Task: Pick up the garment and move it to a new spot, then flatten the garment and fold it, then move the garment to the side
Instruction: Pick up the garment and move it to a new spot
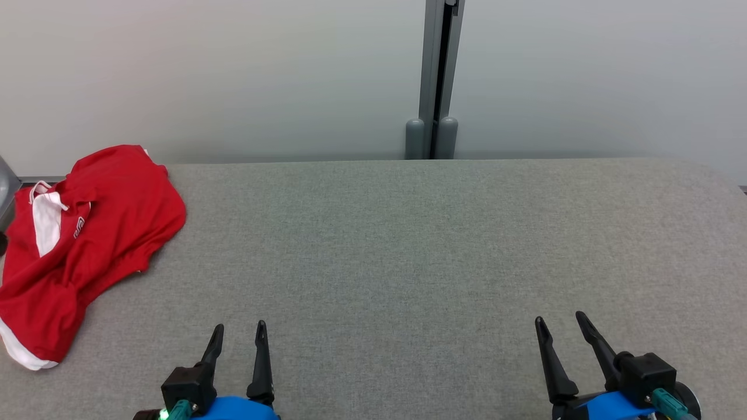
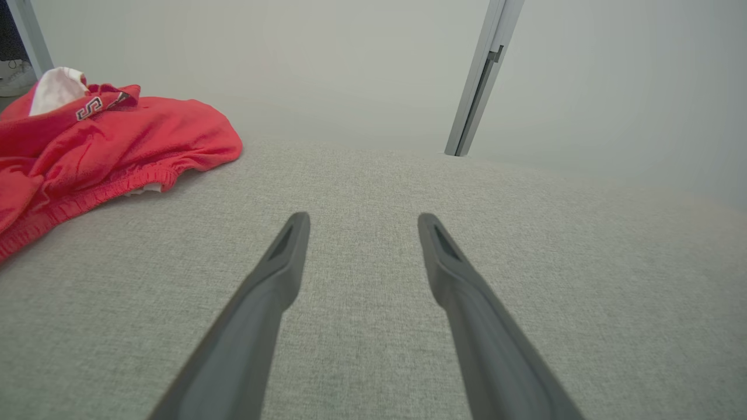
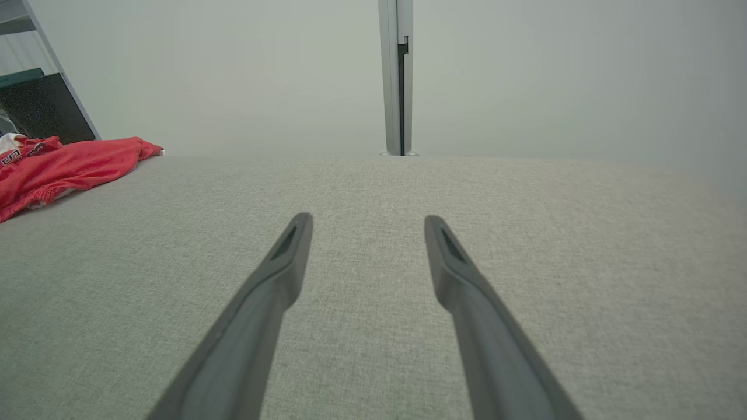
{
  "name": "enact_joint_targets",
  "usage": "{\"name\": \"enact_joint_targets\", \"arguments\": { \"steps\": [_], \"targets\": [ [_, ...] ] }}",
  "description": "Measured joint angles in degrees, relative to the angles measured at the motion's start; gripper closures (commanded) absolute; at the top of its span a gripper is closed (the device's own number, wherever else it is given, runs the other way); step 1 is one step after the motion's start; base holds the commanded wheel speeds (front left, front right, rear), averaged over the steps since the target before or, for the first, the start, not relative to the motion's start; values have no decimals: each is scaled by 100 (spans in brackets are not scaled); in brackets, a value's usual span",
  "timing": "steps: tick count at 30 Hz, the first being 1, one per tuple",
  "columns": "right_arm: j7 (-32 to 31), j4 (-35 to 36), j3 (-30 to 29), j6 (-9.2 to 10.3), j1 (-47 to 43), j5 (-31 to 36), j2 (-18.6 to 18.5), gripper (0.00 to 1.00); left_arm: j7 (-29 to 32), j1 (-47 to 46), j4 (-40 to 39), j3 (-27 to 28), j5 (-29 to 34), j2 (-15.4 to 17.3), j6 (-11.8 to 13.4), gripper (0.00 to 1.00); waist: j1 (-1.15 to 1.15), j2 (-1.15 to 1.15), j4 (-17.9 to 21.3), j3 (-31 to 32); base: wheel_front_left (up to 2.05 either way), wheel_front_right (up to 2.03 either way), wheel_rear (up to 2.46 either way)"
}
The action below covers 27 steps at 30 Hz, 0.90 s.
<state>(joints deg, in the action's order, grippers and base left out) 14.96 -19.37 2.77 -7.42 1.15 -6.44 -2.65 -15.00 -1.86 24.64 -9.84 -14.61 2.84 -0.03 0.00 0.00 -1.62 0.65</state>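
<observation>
Open jaws foremost; crumpled red garment (image 1: pixel 117 221) cut off at left edge.

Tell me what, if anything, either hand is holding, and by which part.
Nothing: left hand and right hand are open; crumpled red fabric garment lies apart.

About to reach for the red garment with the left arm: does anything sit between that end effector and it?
Nothing visible does. Only bare grey table lies between the open left end effector and the crumpled red garment, which sits at the table's left edge.
</observation>
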Motion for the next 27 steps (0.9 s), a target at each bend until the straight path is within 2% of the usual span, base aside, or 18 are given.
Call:
{"name": "enact_joint_targets", "arguments": {
  "steps": [5,9,27],
  "targets": [
    [0,-8,-15,1,-3,-1,-2,0,0,-44,13,-22,8,-1,-12,0,0,0,-100,16,0,0,0],
    [1,21,-19,0,-14,-20,-4,0,0,-71,-5,-44,54,0,-38,0,0,0,-338,48,0,0,0],
    [1,56,171,-1,114,-118,-3,0,-7,-149,-167,277,281,86,-42,0,0,0,-2332,-15,0,0,0]
  ]
}}
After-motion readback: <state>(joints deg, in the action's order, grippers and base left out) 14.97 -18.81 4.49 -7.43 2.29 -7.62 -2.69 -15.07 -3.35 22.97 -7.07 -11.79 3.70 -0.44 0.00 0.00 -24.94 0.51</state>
